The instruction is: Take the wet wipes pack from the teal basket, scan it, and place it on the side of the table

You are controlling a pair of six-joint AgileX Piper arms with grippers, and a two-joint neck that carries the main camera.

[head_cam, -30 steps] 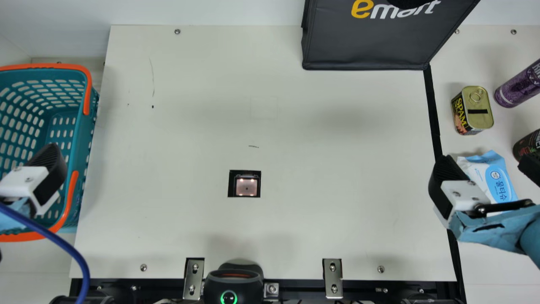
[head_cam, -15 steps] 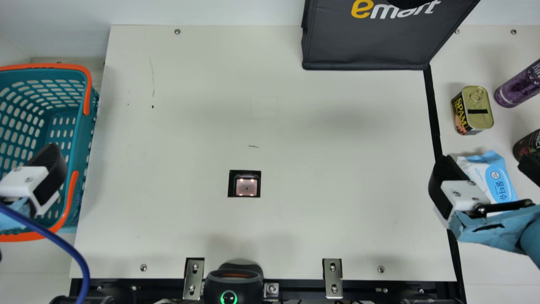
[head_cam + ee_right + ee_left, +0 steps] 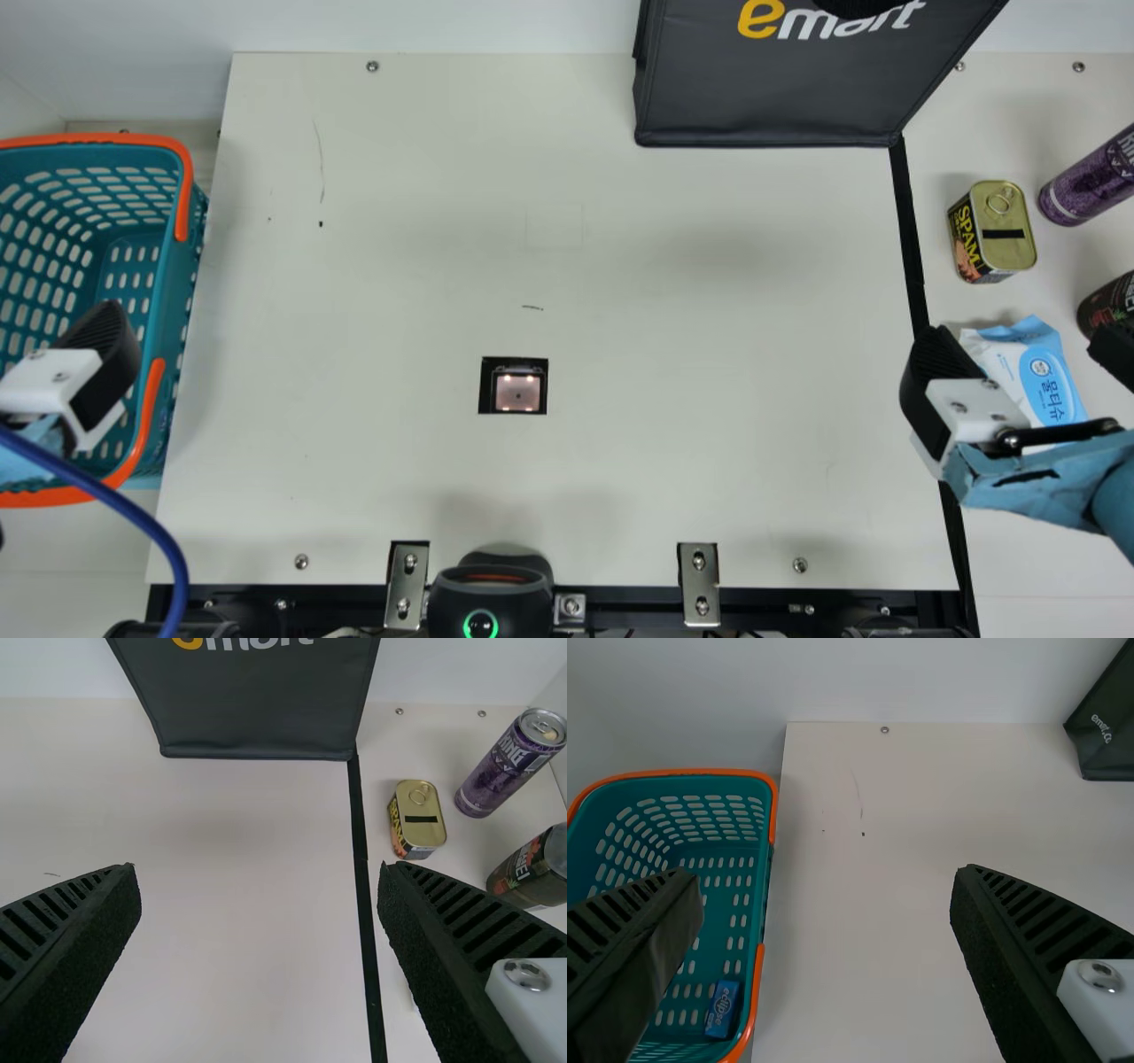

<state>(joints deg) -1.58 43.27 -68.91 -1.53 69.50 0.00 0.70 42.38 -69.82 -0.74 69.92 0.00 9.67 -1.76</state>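
The wet wipes pack (image 3: 1054, 381) lies flat on the right-hand side of the cream table (image 3: 691, 425), beyond a black strip (image 3: 908, 230) that appears to divide the work area from a place for goods already handled. Partly hidden in the main view by the right gripper (image 3: 257, 873), the pack shares that side with a squat tin (image 3: 1005, 230), a purple can (image 3: 1088, 177) and a dark can (image 3: 1107, 306), a grouping that suggests one common drop-off spot. The right gripper's jaws stand wide apart with nothing between them, leaving the pack to lie on its own. Across the table, the left gripper (image 3: 826, 877) hangs over the teal basket (image 3: 177, 292), its jaws also spread wide and empty, a handy position for picking from inside, where a small blue box (image 3: 722, 1008) sits low near the wall. The square scanner window (image 3: 517, 392) lies between the two sides, a layout that would let goods cross it on the way over. By the pack's placement, the task looks all but finished, though whether the scan registered cannot be told; reaching in again could nudge the soft pack.
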